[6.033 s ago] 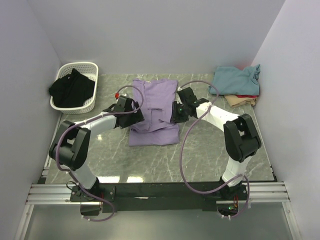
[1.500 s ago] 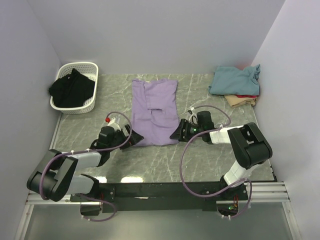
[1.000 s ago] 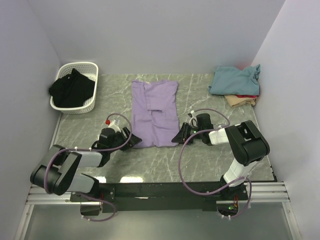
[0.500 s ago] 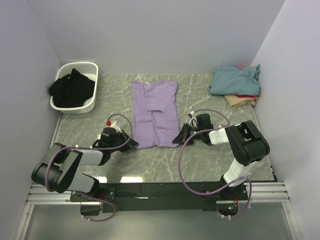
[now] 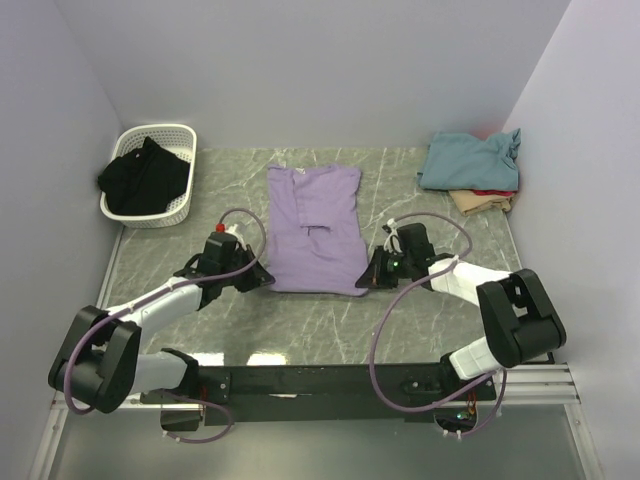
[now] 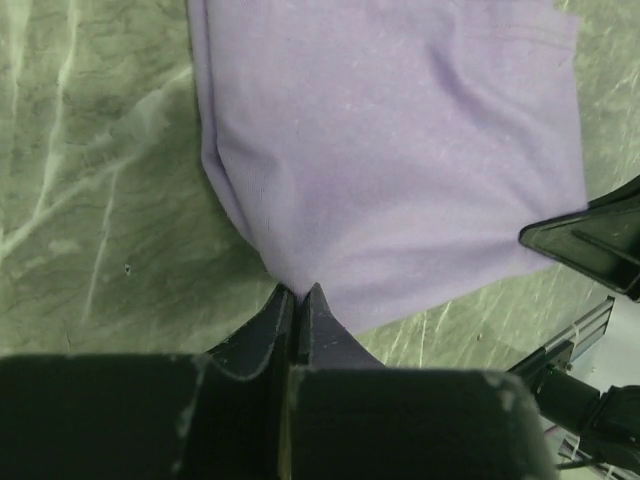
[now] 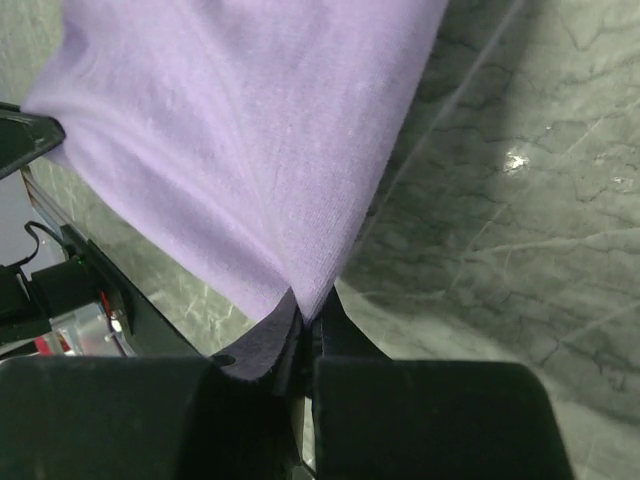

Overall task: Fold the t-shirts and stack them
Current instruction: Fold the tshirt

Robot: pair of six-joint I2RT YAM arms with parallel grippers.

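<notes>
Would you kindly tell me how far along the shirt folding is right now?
Done: the teal shirt, red shirt and tan shirt sit stacked far right. In hand: the left gripper and right gripper pinch the near corners of the lavender shirt. Left: folding it over and stacking it.

I count four shirts: one purple shirt [image 5: 315,228], one teal shirt [image 5: 470,160], one red shirt [image 5: 495,192], one tan shirt [image 5: 480,203]. One white basket [image 5: 148,214]. One black cloth [image 5: 145,178].

**Open marble in front, far corners blocked**

I see bare table [image 5: 300,320] along the near edge to pass through. The lavender t-shirt [image 5: 315,225] fills the middle; the white basket [image 5: 150,214] blocks far-left, the stacked t-shirts [image 5: 470,160] far-right.
</notes>
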